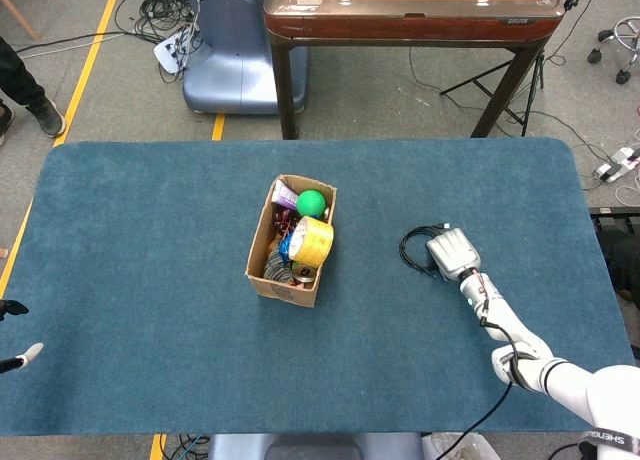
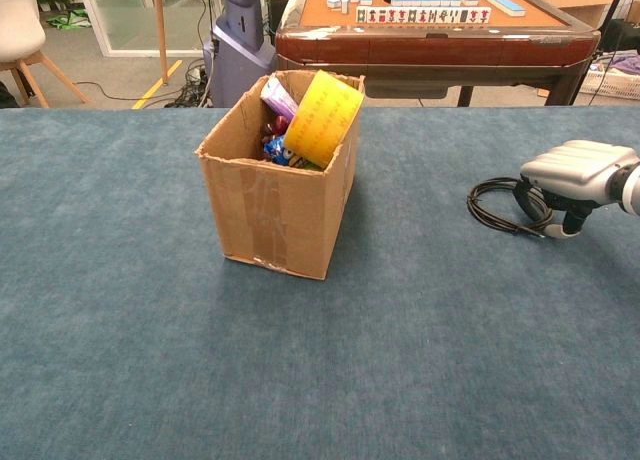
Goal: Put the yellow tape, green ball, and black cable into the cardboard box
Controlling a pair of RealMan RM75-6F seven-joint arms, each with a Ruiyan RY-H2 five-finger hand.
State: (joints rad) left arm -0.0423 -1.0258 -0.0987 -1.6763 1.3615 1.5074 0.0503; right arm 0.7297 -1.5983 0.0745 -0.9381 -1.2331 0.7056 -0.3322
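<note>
- My right hand (image 1: 452,252) is down over the near edge of the black cable (image 1: 417,248), palm facing the table (image 1: 150,230), fingers curled downward at the coil.
- In the chest view that hand (image 2: 572,176) has its fingertips touching the blue cloth right at the cable (image 2: 500,206); I cannot tell whether the fingers have actually closed on the coil or only rest against it.
- The cable lies flat as a loose coil on the table, well to the right of the cardboard box (image 1: 270,270), and outside it.
- The box (image 2: 268,212) stands upright and open-topped near the middle of the table.
- The yellow tape (image 1: 313,241) is already in the box, propped on edge against the right-hand wall; from the chest view the roll (image 2: 322,118) tilts and sticks up above the rim.
- The green ball (image 1: 312,203) sits in the far end of the box, seen from the head view only.
- Other small coloured items fill the rest of the box; I cannot make out what they are.
- Of my left hand (image 1: 14,335) only dark and light fingertips show at the left edge of the head view, apart from each other and off the table; I cannot tell its state.
</note>
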